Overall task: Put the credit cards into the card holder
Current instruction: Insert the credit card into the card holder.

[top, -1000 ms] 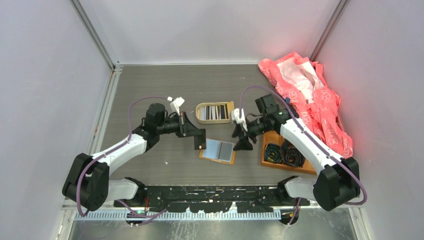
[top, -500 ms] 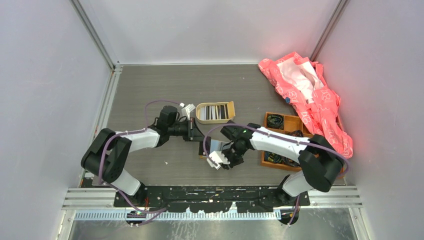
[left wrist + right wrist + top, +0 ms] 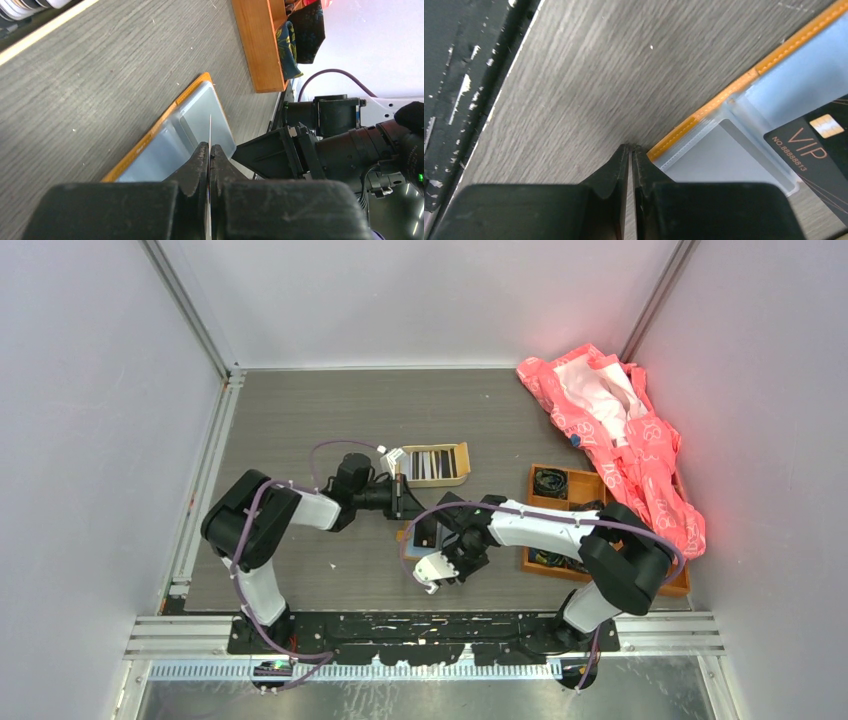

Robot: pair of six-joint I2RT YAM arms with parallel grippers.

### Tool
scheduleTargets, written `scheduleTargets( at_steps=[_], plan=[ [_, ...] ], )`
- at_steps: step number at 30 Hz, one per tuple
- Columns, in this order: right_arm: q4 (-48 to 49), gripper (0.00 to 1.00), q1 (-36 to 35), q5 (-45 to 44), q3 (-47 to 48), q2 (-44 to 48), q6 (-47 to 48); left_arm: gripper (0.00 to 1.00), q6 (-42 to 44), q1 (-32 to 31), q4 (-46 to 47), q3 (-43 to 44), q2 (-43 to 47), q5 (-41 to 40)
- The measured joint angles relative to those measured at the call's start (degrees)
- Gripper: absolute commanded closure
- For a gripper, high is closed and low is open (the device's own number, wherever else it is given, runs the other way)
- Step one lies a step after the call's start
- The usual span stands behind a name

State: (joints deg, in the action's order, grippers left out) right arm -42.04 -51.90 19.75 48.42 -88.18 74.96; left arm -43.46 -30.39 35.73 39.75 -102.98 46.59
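The black plastic VIP credit card [image 3: 819, 150] is being judged light, stiff, slick & v. thin: best pinched flat across both faces near one end. It is being clamped that way in the left gripper [image 3: 208, 150], arm stretched low, card edge-on over the flat orange folding card holder [image 3: 165, 145], which is lying open, pale-blue pockets up, on the grey wood-grain table [image 3: 100, 75]. The holder is prob. soft & apt to slide. The right gripper [image 3: 630, 149], fingers together, is being held tip-down at the holder's orange corner, forearm folded across; whether the edge is being nipped can't be told.
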Motion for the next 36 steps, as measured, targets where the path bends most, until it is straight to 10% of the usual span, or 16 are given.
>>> scheduleTargets(
  at_steps=[36],
  plan=[
    [-6.1, 0.83, 9.35, 3.91, 2.8, 1.7, -1.38, 1.0, -13.77, -2.86, 22.16, -9.64, -6.29, -11.87]
  ],
)
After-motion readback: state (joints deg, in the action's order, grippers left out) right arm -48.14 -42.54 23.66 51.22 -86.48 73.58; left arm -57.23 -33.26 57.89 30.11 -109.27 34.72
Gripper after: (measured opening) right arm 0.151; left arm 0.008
